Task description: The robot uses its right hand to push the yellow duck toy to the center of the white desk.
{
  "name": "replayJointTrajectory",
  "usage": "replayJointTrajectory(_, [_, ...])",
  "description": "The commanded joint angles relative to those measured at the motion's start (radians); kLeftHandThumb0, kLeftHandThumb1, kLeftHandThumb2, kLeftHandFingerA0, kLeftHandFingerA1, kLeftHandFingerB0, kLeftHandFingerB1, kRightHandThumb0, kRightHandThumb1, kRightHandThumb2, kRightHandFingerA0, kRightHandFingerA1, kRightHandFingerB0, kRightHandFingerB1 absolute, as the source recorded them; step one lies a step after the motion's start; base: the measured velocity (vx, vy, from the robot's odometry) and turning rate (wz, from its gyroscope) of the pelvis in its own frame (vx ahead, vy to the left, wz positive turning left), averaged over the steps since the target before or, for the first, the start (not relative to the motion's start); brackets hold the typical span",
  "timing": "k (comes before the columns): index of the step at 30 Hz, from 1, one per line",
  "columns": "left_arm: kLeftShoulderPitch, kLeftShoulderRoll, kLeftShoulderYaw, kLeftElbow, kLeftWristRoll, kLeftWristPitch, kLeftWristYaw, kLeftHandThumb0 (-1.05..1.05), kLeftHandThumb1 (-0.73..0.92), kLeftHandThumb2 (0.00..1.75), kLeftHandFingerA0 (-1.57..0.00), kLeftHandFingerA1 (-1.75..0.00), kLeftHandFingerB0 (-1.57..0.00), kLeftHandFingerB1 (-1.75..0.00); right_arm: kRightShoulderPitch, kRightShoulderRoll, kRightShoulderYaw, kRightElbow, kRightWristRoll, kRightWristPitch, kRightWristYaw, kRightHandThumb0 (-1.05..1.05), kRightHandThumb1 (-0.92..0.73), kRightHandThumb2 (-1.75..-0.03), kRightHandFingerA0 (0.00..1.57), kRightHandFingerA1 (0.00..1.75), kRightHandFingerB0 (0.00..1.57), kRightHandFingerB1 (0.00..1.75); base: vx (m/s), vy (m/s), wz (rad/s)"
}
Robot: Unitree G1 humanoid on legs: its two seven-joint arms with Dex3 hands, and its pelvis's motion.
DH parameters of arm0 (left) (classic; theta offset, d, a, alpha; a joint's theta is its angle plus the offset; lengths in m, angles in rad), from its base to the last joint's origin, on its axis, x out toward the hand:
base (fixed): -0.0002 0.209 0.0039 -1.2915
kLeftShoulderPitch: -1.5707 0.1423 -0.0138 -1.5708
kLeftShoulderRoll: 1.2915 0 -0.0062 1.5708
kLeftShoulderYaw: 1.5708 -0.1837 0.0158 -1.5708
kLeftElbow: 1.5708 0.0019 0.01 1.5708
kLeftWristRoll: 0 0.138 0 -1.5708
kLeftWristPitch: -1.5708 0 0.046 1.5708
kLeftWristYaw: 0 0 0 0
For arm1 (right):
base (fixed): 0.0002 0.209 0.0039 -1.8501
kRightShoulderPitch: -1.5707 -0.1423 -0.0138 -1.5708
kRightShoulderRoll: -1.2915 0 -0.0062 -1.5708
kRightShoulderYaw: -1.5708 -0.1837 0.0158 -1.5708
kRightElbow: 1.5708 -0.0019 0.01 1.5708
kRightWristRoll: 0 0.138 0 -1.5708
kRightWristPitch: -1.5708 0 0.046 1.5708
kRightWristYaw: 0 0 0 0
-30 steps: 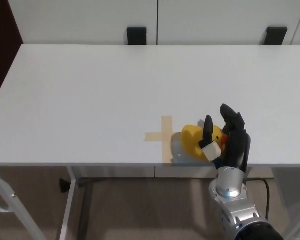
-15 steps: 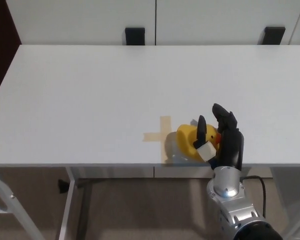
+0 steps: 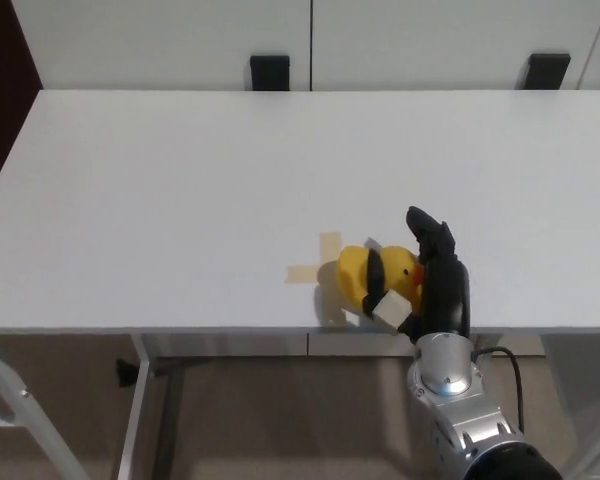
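The yellow duck toy (image 3: 364,279) sits near the front edge of the white desk (image 3: 230,170), just right of a tan tape cross (image 3: 318,265) and partly over its right arm. My right hand (image 3: 426,272) rests against the duck's right side, its thumb lying across the duck's front and its fingers (image 3: 432,235) spread apart above and behind it. The hand presses on the duck without closing around it. My left hand is out of the picture.
Two black brackets (image 3: 271,72) (image 3: 548,70) stand at the desk's far edge against white cabinet doors. Under the front edge run the desk's metal legs (image 3: 145,400), and a black cable (image 3: 510,365) trails beside my right forearm.
My right hand has slid leftward, pushing the duck with it. The duck now overlaps the right arm of the tape cross.
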Motion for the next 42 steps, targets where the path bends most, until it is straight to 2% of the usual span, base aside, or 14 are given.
replayJointTrajectory(1, [-0.007,0.02,-0.01,0.016,0.031,-0.139,0.0,0.07,0.39,1.16,-1.41,-1.24,-1.39,-1.23,0.008,0.294,0.019,0.028,0.093,0.115,0.306,-0.84,-0.78,-1.17,0.1,0.51,0.0,0.4,0.0,0.0,0.0])
replayJointTrajectory(4, [-0.01,0.018,-0.008,0.016,0.028,-0.129,0.002,0.09,0.36,1.15,-1.44,-1.24,-1.4,-1.23,0.001,0.293,0.023,0.024,0.1,0.123,0.332,-0.85,-0.77,-1.17,0.1,0.52,0.04,0.41,0.0,0.0,0.0])
replayJointTrajectory(5, [-0.012,0.019,-0.011,0.017,0.032,-0.122,0.008,0.09,0.4,1.16,-1.41,-1.24,-1.38,-1.22,-0.002,0.294,0.025,0.02,0.103,0.123,0.341,-0.84,-0.92,-0.73,0.1,0.43,0.1,0.31,0.0,0.0,0.0])
replayJointTrajectory(6, [-0.01,0.017,-0.013,0.015,0.034,-0.111,0.015,0.11,0.36,1.14,-1.44,-1.25,-1.39,-1.22,0.0,0.295,0.029,0.014,0.105,0.124,0.352,-0.84,-0.77,-1.17,0.05,0.52,0.05,0.41,0.0,0.0,0.0])
replayJointTrajectory(11, [-0.005,0.015,-0.019,0.009,0.042,-0.097,0.035,0.11,0.38,1.15,-1.43,-1.25,-1.37,-1.21,0.001,0.296,0.038,0.003,0.106,0.132,0.358,-0.37,-0.5,-1.12,0.0,0.52,0.0,0.5,0.0,0.0,0.0])
replayJointTrajectory(12, [-0.002,0.014,-0.018,0.008,0.04,-0.099,0.031,0.11,0.37,1.15,-1.41,-1.23,-1.37,-1.21,-0.003,0.288,0.042,0.006,0.101,0.13,0.361,-0.8,-0.78,-1.18,0.03,0.5,0.0,0.37,0.0,0.0,0.0])
replayJointTrajectory(22, [0.017,0.015,-0.016,0.014,0.036,-0.106,0.023,0.11,0.35,1.13,-1.43,-1.23,-1.36,-1.21,-0.001,0.243,0.052,0.01,0.095,0.13,0.379,-0.9,-0.82,-1.2,0.11,0.53,0.0,0.31,0.0,0.0,0.0])
replayJointTrajectory(23, [0.017,0.016,-0.013,0.015,0.032,-0.101,0.02,0.07,0.36,1.14,-1.41,-1.23,-1.34,-1.2,-0.001,0.2,0.074,-0.013,0.063,0.128,0.36,-0.36,-0.51,-1.12,0.0,0.51,0.0,0.49,0.0,0.0,0.0])
replayJointTrajectory(24, [0.017,0.016,-0.013,0.015,0.032,-0.101,0.02,0.07,0.36,1.14,-1.41,-1.23,-1.34,-1.2,-0.001,0.2,0.074,-0.013,0.063,0.128,0.36,-0.36,-0.51,-1.12,0.0,0.51,0.0,0.49,0.0,0.0,0.0])
replayJointTrajectory(25, [0.016,0.018,-0.007,0.017,0.026,-0.099,0.015,0.04,0.37,1.15,-1.42,-1.24,-1.34,-1.21,-0.005,0.151,0.091,-0.034,0.033,0.123,0.344,-0.8,-0.9,-0.73,0.08,0.35,0.13,0.27,0.0,0.0,0.0])
replayJointTrajectory(27, [0.016,0.02,-0.002,0.019,0.019,-0.097,0.008,0.04,0.37,1.15,-1.42,-1.24,-1.34,-1.21,-0.009,0.097,0.111,-0.057,0.002,0.119,0.329,-0.8,-0.9,-0.73,0.08,0.35,0.13,0.27,0.0,0.0,0.0])
replayJointTrajectory(28, [0.017,0.024,0.002,0.019,0.016,-0.09,0.002,0.04,0.32,1.14,-1.41,-1.24,-1.34,-1.21,-0.019,0.021,0.106,-0.105,-0.014,0.148,0.322,-0.84,-0.92,-0.87,0.0,0.0,0.01,0.18,0.0,0.0,0.0])
replayJointTrajectory(30, [0.018,0.027,0.013,0.022,0.004,-0.081,-0.009,0.05,0.34,1.16,-1.43,-1.24,-1.37,-1.22,-0.045,-0.152,0.097,-0.181,-0.068,0.181,0.3,-1.01,-0.92,-1.29,0.0,0.07,0.0,0.0,0.0,0.0,0.0])
replayJointTrajectory(42, [0.022,0.029,0.06,0.039,-0.025,-0.074,-0.03,0.09,0.29,1.13,-1.4,-1.23,-1.37,-1.23,-0.037,-0.621,0.049,-0.354,-0.197,0.137,0.346,-1.05,-0.86,-1.28,0.0,0.17,0.0,0.05,0.0,0.0,0.03])
